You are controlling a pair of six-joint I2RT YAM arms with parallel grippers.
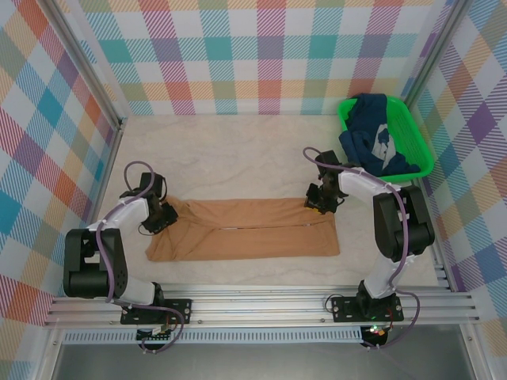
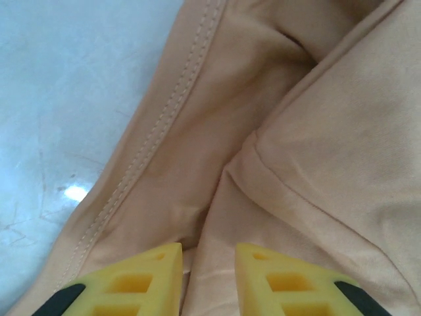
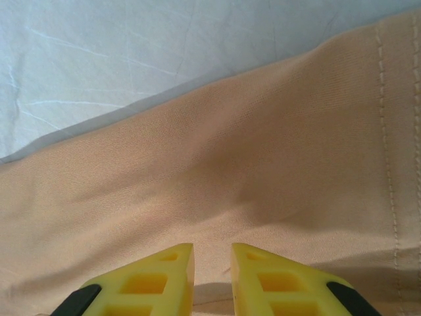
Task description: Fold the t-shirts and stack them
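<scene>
Tan-orange t-shirt (image 1: 245, 229) folded flat between both arms, left gripper (image 2: 208, 276) over its left end, right gripper (image 3: 212, 276) over its right end, jaws part open, not yet gripping cloth

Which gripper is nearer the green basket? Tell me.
Right. The right gripper sits at the right end of the tan-orange shirt, near the green basket; the left gripper is at its far left end.
</scene>
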